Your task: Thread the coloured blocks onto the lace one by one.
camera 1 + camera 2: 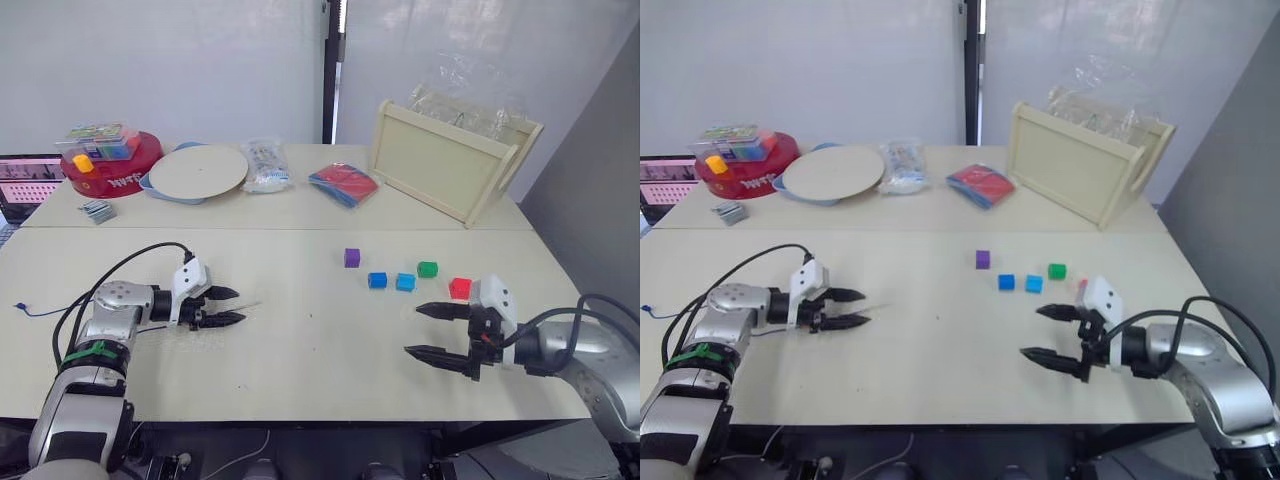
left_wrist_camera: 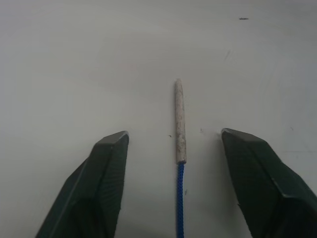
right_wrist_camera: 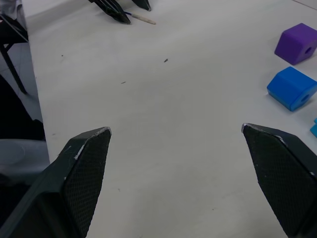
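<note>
Five small plastic cubes [image 1: 405, 275] lie unthreaded at two o'clock on the pale table [image 1: 300, 360], while the wide-open left gripper [image 1: 222, 306] straddles the dark-blue lace's stiff pale tip [image 2: 179, 121], likely needing to close; the right gripper [image 1: 432, 331] gapes empty.

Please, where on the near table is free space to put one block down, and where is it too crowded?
Free: the bare stretch of pale tabletop between the left gripper and the right gripper.

Crowded: the small plastic cubes, from purple cube to red cube, and the lace's stiff pale tip between the open left jaws.
</note>
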Robot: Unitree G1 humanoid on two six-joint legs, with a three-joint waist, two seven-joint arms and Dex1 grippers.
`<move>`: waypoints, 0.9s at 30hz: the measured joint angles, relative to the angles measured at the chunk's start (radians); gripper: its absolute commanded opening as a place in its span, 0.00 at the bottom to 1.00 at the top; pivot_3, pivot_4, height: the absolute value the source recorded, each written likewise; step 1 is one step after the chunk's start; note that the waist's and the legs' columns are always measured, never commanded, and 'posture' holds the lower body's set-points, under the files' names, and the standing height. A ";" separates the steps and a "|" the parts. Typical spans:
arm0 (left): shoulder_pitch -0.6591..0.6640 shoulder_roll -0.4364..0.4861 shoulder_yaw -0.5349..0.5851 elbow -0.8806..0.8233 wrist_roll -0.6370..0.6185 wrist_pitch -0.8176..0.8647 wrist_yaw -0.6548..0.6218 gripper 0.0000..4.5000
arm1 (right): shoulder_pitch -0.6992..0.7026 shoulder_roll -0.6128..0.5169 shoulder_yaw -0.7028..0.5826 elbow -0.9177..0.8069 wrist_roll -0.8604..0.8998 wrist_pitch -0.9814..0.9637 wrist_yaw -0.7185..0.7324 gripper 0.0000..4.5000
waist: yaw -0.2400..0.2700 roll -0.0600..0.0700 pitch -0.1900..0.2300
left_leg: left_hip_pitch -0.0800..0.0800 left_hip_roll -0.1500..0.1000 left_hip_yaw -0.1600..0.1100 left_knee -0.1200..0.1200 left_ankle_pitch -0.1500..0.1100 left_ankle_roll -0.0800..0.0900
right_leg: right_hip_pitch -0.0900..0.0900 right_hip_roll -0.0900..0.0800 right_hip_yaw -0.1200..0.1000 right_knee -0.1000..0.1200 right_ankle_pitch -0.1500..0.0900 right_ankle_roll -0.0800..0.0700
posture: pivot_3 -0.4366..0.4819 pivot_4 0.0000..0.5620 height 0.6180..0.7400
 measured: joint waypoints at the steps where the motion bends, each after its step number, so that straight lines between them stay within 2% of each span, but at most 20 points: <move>1: -0.005 -0.004 -0.002 0.006 0.003 -0.005 -0.008 0.36 | 0.005 0.000 -0.006 -0.008 0.006 0.001 -0.005 1.00 | 0.001 0.000 0.000 | 0.000 0.000 0.000 0.000 0.000 0.000 | 0.000 0.000 0.000 0.000 0.000 0.000 | 0.48 0.27 1.00; 6: -0.012 -0.020 -0.001 0.022 0.004 -0.021 -0.071 0.01 | 0.026 0.000 -0.019 -0.029 0.016 0.003 -0.023 1.00 | 0.001 0.001 -0.001 | 0.000 0.000 0.000 0.000 0.000 0.000 | 0.000 0.000 0.000 0.000 0.000 0.000 | 0.48 0.27 1.00; 16: -0.026 -0.027 0.001 0.001 0.003 0.025 -0.114 0.01 | 0.030 0.025 -0.032 -0.030 0.016 0.003 -0.058 1.00 | 0.001 0.001 -0.001 | -0.001 0.000 0.000 0.001 0.000 0.000 | 0.000 0.000 0.000 0.000 0.000 0.000 | 0.48 0.27 1.00; 23: 0.053 -0.034 0.006 -0.257 -0.044 0.179 -0.137 0.01 | 0.062 0.085 -0.035 -0.031 0.005 -0.002 -0.131 1.00 | 0.002 0.001 -0.001 | -0.001 0.000 -0.001 0.002 0.000 0.000 | 0.000 0.000 0.000 0.001 0.000 0.000 | 0.48 0.27 1.00; 27: 0.142 0.008 0.031 -0.468 -0.095 0.295 -0.117 0.01 | 0.101 0.218 -0.096 -0.030 -0.007 -0.007 -0.299 1.00 | -0.004 0.001 -0.001 | -0.001 0.001 -0.001 0.002 0.000 0.000 | -0.001 0.001 0.000 0.002 0.000 0.000 | 0.48 0.27 1.00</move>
